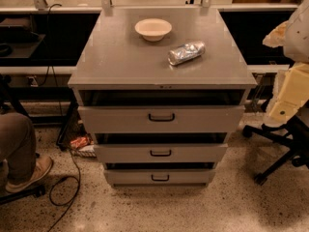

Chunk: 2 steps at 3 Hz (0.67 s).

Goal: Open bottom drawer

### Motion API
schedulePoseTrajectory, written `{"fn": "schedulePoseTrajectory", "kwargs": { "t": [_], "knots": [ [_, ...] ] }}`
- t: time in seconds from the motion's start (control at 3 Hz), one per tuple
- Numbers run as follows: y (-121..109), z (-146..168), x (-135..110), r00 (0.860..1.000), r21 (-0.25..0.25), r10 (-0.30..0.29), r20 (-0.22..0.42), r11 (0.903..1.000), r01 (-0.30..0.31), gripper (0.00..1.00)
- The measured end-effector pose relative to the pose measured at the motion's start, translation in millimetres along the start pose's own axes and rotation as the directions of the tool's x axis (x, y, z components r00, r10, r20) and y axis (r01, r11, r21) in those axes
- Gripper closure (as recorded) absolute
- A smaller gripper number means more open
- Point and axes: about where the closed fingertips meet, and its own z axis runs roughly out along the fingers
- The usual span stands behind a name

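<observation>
Matt metal bottom drawer [183, 177], shiny crinkled foil packet [186, 52], matt cream gripper [288, 93] at the right edge.

The cabinet [203, 152] sat dead centre. On its surface [120, 57] a bowl [153, 29] was toward the far side, and a can [186, 52] lay just right of it, a bit nearer. Down the near face three drawers were stacked, with the bottom drawer [160, 177] lowest, just above the floor. The gripper [288, 93] hung at the right edge, well apart from the drawers, above a chair base [277, 153]. Someone's foot [29, 173] was at the left, with a cable [67, 187] beside it.
</observation>
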Motion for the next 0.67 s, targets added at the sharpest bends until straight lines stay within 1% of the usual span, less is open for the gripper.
{"fn": "schedulePoseTrajectory", "kwargs": {
  "t": [0.33, 0.67],
  "knots": [
    [0, 0, 0, 1.0, 0.0, 0.0, 0.0, 1.0, 0.0, 0.0],
    [9, 10, 0, 1.0, -0.016, -0.011, 0.004, 0.9998, 0.011, 0.0]
  ]
}}
